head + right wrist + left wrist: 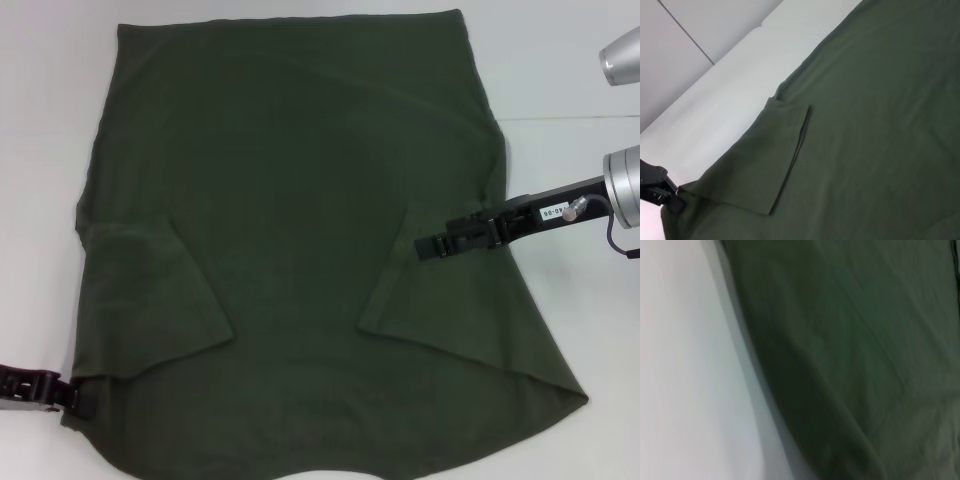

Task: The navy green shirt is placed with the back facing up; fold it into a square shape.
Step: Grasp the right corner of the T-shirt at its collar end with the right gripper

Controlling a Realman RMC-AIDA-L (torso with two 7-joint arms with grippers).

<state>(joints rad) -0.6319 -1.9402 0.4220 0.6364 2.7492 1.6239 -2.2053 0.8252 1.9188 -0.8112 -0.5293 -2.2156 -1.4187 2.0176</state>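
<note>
Left gripper (pixel 78 397): low at the near left edge of the head view, at the shirt's near left corner; its tips touch or overlap the cloth edge, and the fingers are closed on the fabric. It also shows far off in the right wrist view (pixel 671 196), at the same corner.

Navy green shirt (pixel 300 220): spread flat on the white tabletop (pixel 40 120), filling most of the head view. Left sleeve (pixel 165 300) folded inward onto the body; right sleeve (pixel 400 280) likewise folded in. Left wrist view shows only the cloth (pixel 855 355) beside bare tabletop (pixel 685 365).

Right gripper (pixel 428 246): reaching in from the right over the shirt's right side, tips at the folded right sleeve. Finger opening cannot be told, but the gripper is not holding the cloth.
</note>
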